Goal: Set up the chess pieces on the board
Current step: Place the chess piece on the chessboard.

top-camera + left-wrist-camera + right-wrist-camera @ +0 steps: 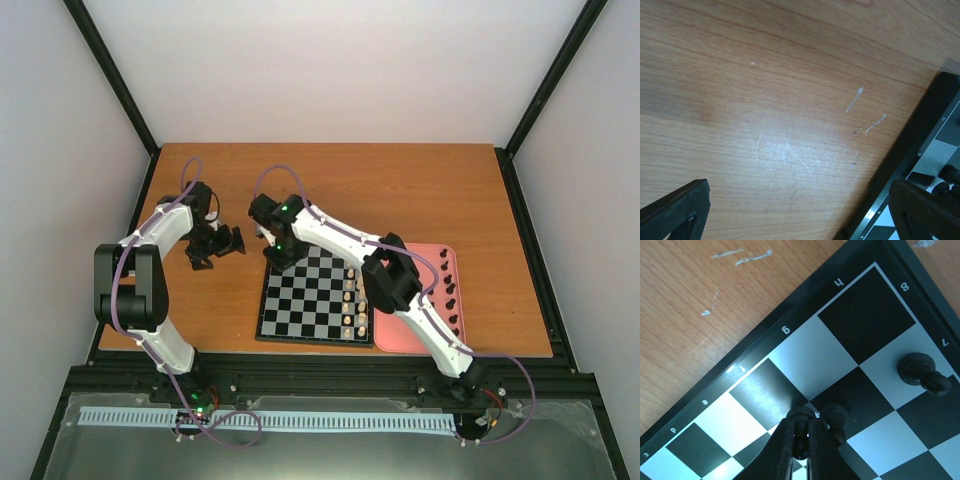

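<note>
Right wrist: the board [790,356] has white lettering on its rim, d, e, g, h along one edge (one letter lost in glare) and 8, 7 down the next, so this is the h8 corner. The right end effector [801,429] is pinched nearly together. The head of a black chess piece [802,415] shows right at its tips and looks gripped, over the second row in from the lettered edge. A second black piece [836,421] stands just beside it, and a third black piece [917,371] is on the pale square by the 7. Scratched wood of the surface [700,365] runs outside the rim. Top external: the right arm lies diagonally across the board, from its base to the far left corner. Cream-white pieces [352,300] line the board's right columns. A pink tray [390,338] sits just beside the right edge, with more black pieces [452,300] along its far side. The left end effector [218,245] hangs over bare wood left of that corner, jaws spread wide, holding nothing. Left wrist shows one finger over the rim.
</note>
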Tool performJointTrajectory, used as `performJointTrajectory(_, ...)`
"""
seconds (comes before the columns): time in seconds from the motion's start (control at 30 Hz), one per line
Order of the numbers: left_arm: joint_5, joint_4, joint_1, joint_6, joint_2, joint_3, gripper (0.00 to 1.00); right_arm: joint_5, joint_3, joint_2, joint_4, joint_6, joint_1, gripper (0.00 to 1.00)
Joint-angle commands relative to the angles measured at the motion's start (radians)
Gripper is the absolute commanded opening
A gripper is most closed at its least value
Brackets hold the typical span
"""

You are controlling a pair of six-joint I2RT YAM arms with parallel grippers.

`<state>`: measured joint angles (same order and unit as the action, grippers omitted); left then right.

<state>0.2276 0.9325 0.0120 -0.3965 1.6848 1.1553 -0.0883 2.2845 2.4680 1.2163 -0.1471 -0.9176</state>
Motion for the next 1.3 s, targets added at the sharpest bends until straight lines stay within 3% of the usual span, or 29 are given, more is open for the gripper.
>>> performJointTrajectory(0.0, -0.01, -0.001, -0.006, -0.002, 0.015, 0.045, 1.0, 0.016, 0.043, 0.02, 0.019, -0.012, 0.013, 0.03)
performJointTrajectory(0.73, -0.011, -0.002, -0.005, -0.003, 0.035, 0.054, 1.0, 0.046, 0.07, 0.039, 0.023, -0.002, 0.023, 0.03)
performJointTrajectory(1.0, -0.012, -0.003, -0.004, -0.001, 0.033, 0.053, 1.0, -0.012, 0.069, 0.003, 0.023, 0.024, 0.009, 0.03)
performJointTrajectory(1.27, -0.013, -0.007, -0.005, -0.001, 0.027, 0.047, 1.0, 0.029, -0.055, -0.082, 0.024, -0.008, 0.003, 0.03)
